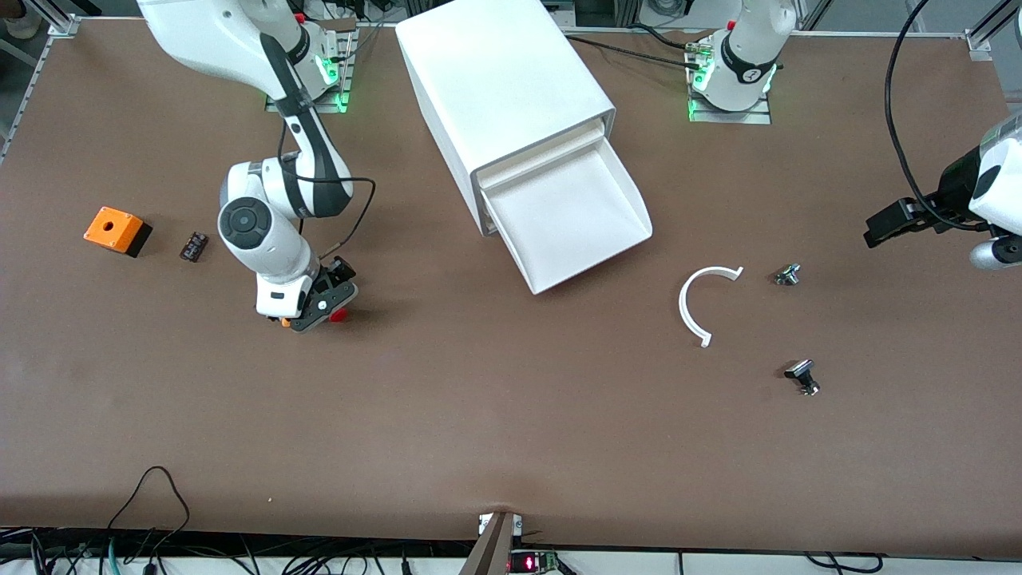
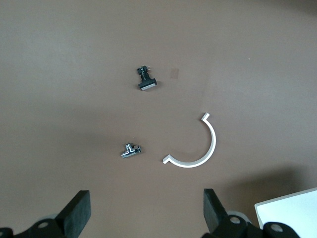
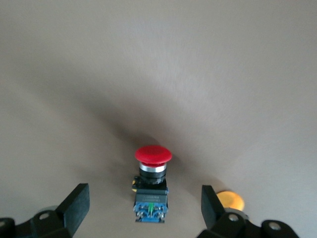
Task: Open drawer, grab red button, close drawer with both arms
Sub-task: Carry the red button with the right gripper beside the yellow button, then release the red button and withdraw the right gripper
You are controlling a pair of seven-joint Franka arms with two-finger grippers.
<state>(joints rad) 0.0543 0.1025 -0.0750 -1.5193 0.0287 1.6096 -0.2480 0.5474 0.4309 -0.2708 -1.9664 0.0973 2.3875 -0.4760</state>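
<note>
We note a brown table (image 1: 511,415) with a white cabinet (image 1: 499,88) lying between the two arm bases. Its drawer (image 1: 571,216) stands pulled out toward the front camera, and we see nothing inside the tray.

The right gripper (image 1: 319,307) is low above the table surface toward the right arm's end. Its fingers (image 3: 74,206) stand wide apart, with the button (image 3: 152,186) lying on the table between them, red cap (image 3: 153,154) pointing away from the wrist; neither finger touches it. An orange-capped button (image 3: 230,200) lies just beside one finger.

The left gripper (image 1: 890,228) hangs over the table's edge at the left arm's end, waiting, fingers (image 2: 77,213) spread wide and holding nothing.

Below it on the table we see a white curved piece (image 1: 703,299), a small metal part (image 1: 787,275) beside it, and a black-capped part (image 1: 802,375) nearer the front camera.

An orange box (image 1: 116,230) and a small black block (image 1: 194,245) lie near the right arm's end.
</note>
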